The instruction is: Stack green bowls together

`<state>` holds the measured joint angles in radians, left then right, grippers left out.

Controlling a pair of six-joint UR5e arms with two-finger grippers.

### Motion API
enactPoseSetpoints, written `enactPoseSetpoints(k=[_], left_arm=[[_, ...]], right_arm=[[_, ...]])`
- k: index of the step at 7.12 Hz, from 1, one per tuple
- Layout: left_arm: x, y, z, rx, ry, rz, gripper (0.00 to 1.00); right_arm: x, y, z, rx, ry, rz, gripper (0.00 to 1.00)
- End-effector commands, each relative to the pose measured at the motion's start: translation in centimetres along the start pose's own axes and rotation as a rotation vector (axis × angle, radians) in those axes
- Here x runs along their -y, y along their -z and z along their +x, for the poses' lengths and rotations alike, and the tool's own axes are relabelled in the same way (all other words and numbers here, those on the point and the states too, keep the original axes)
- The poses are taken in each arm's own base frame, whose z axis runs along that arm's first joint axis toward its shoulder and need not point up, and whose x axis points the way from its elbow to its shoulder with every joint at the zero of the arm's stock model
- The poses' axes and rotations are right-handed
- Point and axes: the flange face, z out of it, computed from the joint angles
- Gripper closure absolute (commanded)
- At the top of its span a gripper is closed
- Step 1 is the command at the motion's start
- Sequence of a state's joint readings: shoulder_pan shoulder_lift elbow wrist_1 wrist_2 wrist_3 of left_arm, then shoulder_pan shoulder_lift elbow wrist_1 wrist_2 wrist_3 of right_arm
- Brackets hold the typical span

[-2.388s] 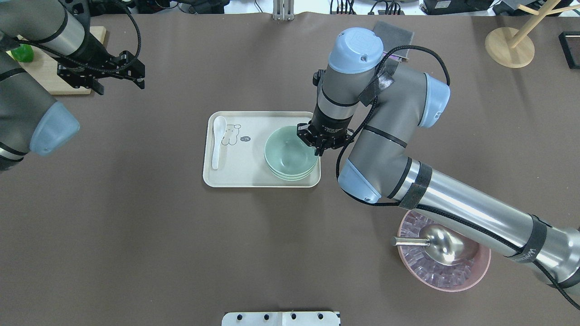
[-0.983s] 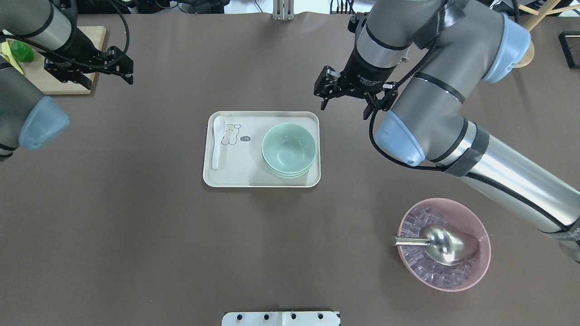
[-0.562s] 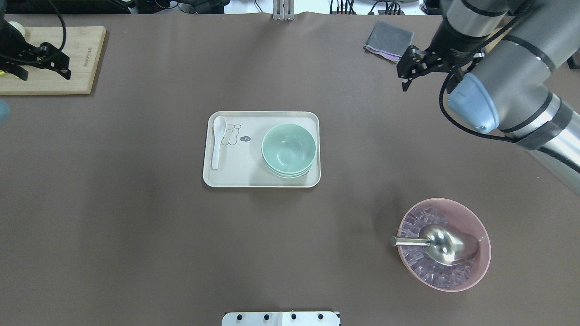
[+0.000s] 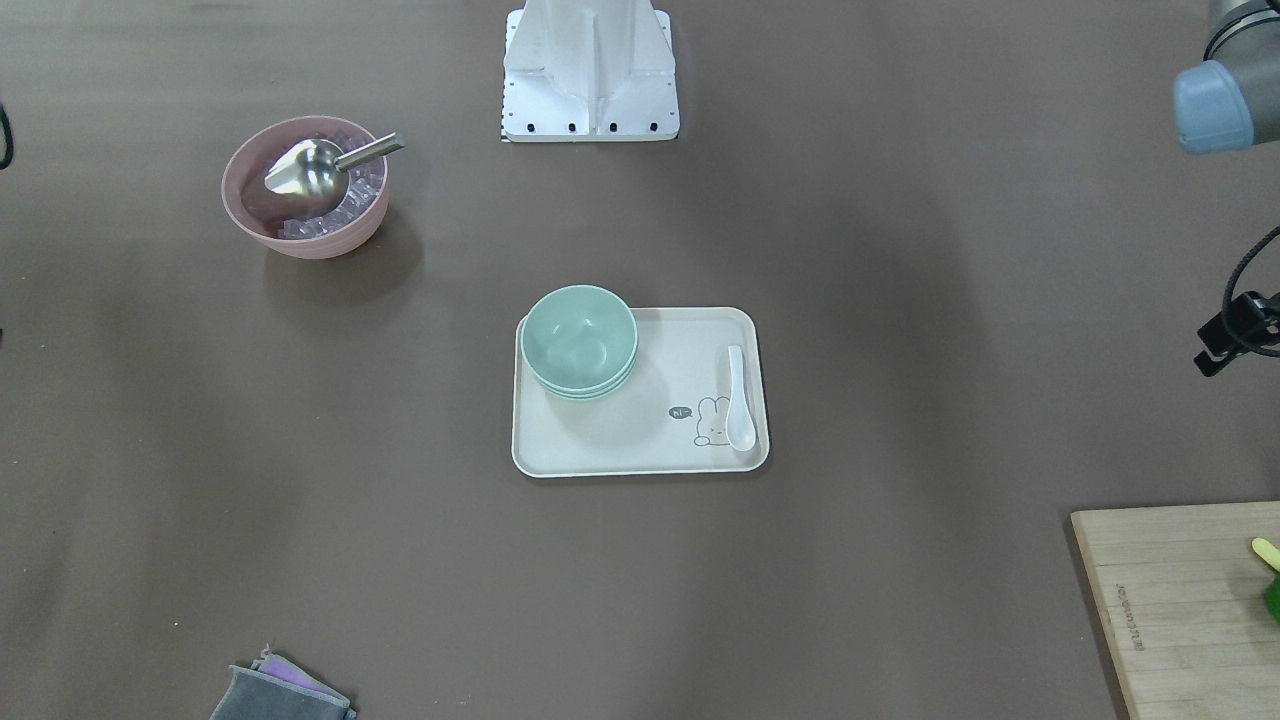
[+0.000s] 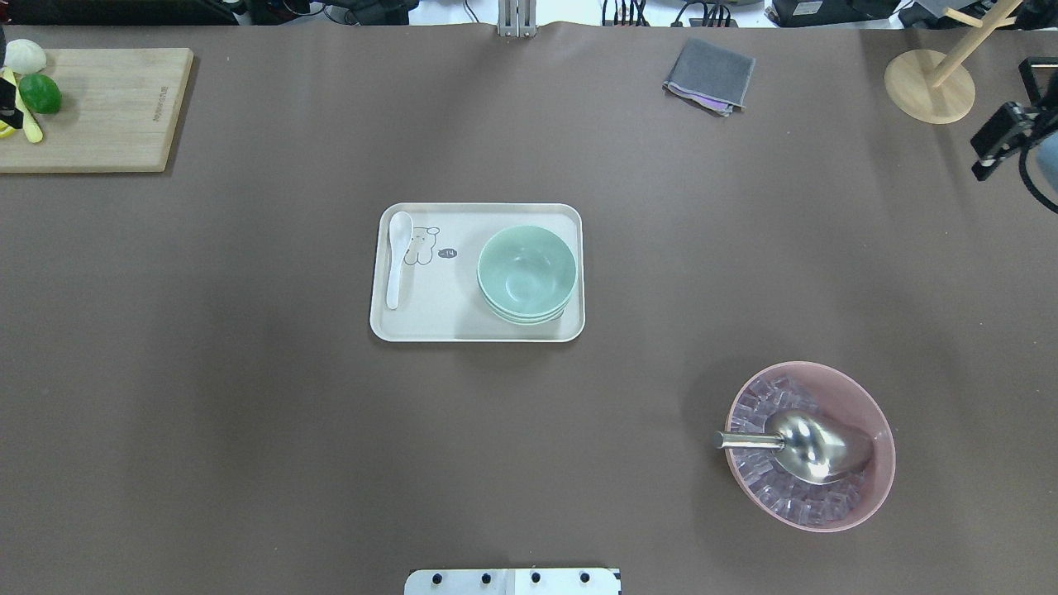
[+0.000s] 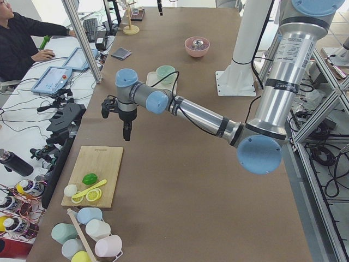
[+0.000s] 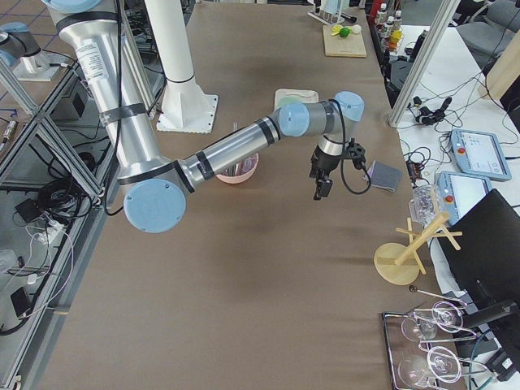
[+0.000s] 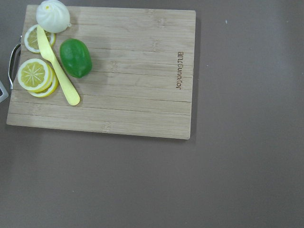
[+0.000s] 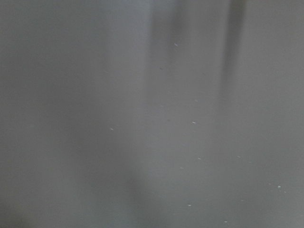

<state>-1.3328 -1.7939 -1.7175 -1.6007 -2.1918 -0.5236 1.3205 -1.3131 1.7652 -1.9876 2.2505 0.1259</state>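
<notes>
Three pale mint-green round plastic bowls [image 5: 526, 274] sit nested in one stack at the right end of the cream rectangular tray [image 5: 430, 324], a white spoon [image 5: 396, 258] at the other; left gripper [image 4: 1228, 345] and right gripper [image 5: 998, 142] hang well apart from it, both wide open

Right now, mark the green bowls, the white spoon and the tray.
green bowls [image 5: 526, 273], overhead view, inside of the top bowl
white spoon [image 5: 396, 268], overhead view, middle of the handle
tray [image 5: 446, 310], overhead view, bare floor near the front rim
</notes>
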Motion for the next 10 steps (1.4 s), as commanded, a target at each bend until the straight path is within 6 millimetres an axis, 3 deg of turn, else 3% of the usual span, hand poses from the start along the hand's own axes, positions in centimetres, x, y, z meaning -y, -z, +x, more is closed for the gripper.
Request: enactPoseSetpoints(k=[1,3,4,5,6,10], left_arm=[[-1.6,-0.2,-4.6,-0.055,-0.066,-0.046,0.02],[-2.7,-1.6,-7.9,-0.038,-0.028,-0.075,0.02],[-3.4,-2.6,-9.3,-0.011,-0.008,-0.092,0.02],[-3.4,-4.1,-11.8,0.041,0.020,-0.102,0.02],[-2.7,-3.9,-14.4,0.040,0.072,-0.094,0.02],[-3.3,-2.5,-16.5,-0.053,0.137,-0.111,0.02]], right_arm=[[-5.6,-4.3,9.9,0.022,-0.044,0.008,0.00],[-9.0,-7.5,15.5,0.020,-0.138,-0.040,0.00],[-9.4,-7.6,16.5,0.020,-0.159,-0.041,0.00],[-9.5,-7.7,16.9,0.021,-0.142,-0.041,0.00],[-9.4,-7.3,17.0,0.023,-0.140,-0.034,0.00],[-8.7,-5.8,16.7,0.047,-0.147,-0.003,0.00]])
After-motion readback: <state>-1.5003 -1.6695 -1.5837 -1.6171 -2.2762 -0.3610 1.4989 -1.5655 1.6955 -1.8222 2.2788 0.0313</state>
